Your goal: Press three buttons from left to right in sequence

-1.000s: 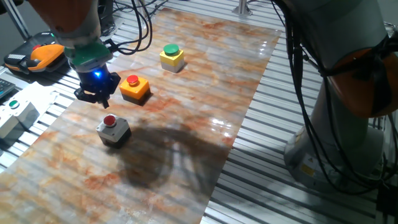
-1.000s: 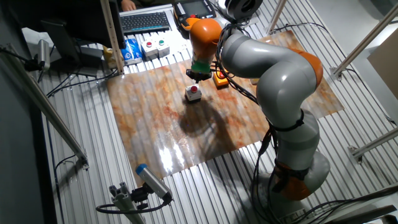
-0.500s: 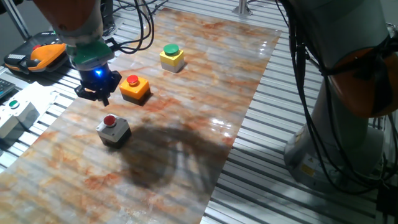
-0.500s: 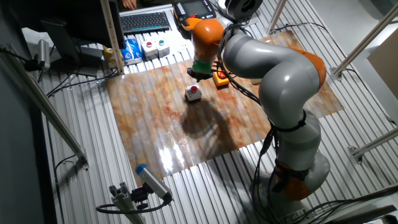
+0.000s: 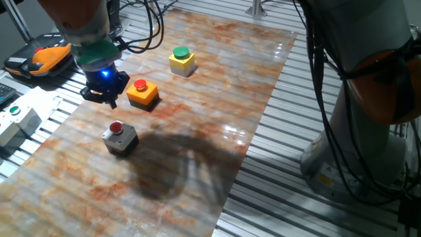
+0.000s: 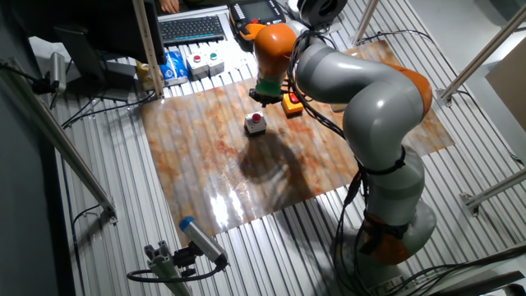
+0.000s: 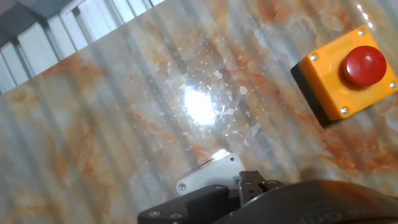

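1. A marbled orange and grey mat lies on a slatted metal table.
2. Three small button boxes sit on the mat in a diagonal row, well apart from one another.
3. The grey box with a red cap is nearest the camera in one fixed view.
4. The orange box with a red cap sits in the middle of the row.
5. The yellow box with a green cap is farthest away.
6. The gripper, lit by a blue light, hangs above the mat just left of the orange box, not touching it.
7. Its fingers are pressed together.
8. The hand view shows the grey box partly behind the gripper at the bottom, with the orange box at the upper right.
9. A larger white box with a small green button sits off the mat at the left edge.
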Available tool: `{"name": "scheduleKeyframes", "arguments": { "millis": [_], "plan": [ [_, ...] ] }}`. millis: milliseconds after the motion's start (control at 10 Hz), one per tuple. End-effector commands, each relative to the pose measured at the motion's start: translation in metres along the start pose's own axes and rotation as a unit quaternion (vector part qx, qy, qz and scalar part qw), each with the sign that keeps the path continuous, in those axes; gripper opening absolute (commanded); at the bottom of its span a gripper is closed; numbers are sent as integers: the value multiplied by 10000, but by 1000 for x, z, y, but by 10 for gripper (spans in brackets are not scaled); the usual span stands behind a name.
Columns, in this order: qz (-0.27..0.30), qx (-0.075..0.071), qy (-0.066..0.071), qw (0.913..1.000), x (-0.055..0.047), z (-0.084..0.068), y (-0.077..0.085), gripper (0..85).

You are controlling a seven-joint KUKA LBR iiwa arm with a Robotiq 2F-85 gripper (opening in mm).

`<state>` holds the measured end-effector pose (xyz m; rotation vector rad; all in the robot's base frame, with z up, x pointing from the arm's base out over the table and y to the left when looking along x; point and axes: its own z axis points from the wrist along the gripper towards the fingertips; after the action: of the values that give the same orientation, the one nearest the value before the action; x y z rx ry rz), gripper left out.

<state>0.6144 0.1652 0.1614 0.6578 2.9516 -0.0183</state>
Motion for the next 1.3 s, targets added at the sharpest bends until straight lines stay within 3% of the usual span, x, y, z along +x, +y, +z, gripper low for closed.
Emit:
{"name": "scheduleKeyframes", "arguments": {
  "millis": [0,100,400,900,1200],
  "plan": [
    [-59,12,-24,10000,-1,0,-2,0],
    [-128,57,-71,9999,-3,-2,-5,0],
    [-341,8,-50,9994,-10,-10,-19,0],
    [-485,41,-120,9987,-9,-13,-26,0],
    [-607,-21,-129,9981,-10,-10,-33,0]
  ]
}}
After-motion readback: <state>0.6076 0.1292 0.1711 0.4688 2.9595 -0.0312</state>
